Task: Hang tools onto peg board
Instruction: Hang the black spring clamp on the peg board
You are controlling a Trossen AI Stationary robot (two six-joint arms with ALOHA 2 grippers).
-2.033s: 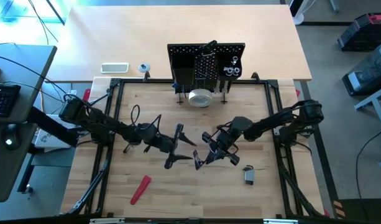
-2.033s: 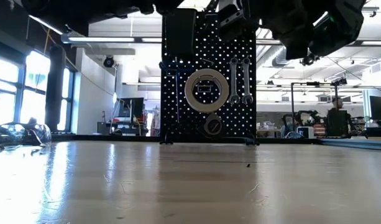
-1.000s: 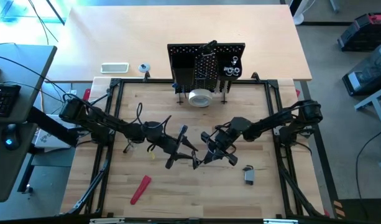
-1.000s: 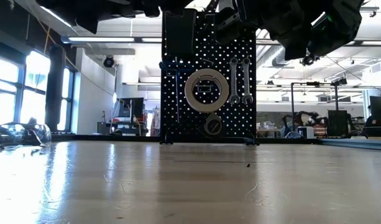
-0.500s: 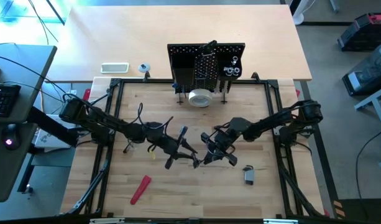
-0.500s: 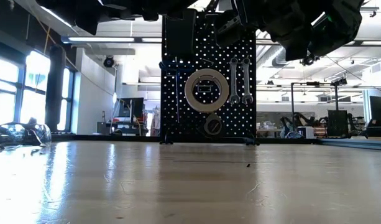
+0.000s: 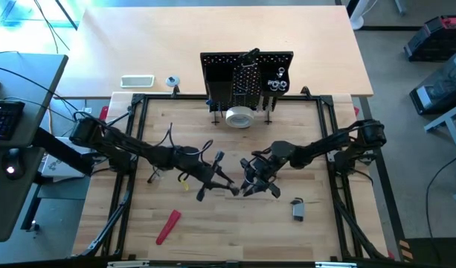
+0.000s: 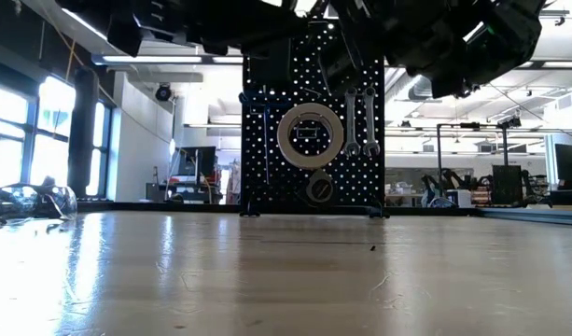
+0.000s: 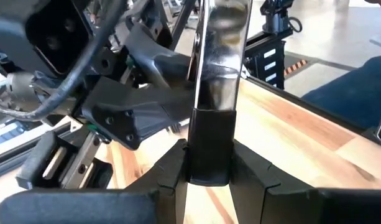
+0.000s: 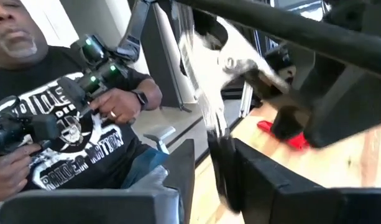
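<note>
A pair of pliers (image 10: 224, 68) with a silver head and black-sleeved handles hangs in the air over the table's middle, between my two grippers. My left gripper (image 7: 226, 181) is shut on one handle (image 9: 210, 143). My right gripper (image 7: 246, 184) faces it from the right. It is open, and its fingers (image 10: 178, 171) stand on either side of the other black handle (image 10: 222, 165). The black peg board (image 7: 246, 73) stands upright at the far edge. A white tape roll (image 8: 310, 133) and two silver wrenches (image 8: 360, 121) hang on it. My left gripper pinches the free end of a black-sleeved handle (image 9: 210, 155) between its two fingers (image 9: 171, 171). It comes roughly level from the table's left. The silver shaft runs on away from the fingers toward my right gripper, and the pliers are lifted clear of the table. My right gripper has the other handle between its open fingers; I cannot tell whether a finger touches it.
A red-handled tool (image 7: 168, 225) lies near the front left of the table. A small tape measure (image 7: 297, 210) lies at the front right. A person holding a device (image 10: 72, 124) sits beside the table. The wood between the grippers and the peg board is bare.
My two grippers now meet at the pliers. Both arms have come a little lower over the table's middle.
</note>
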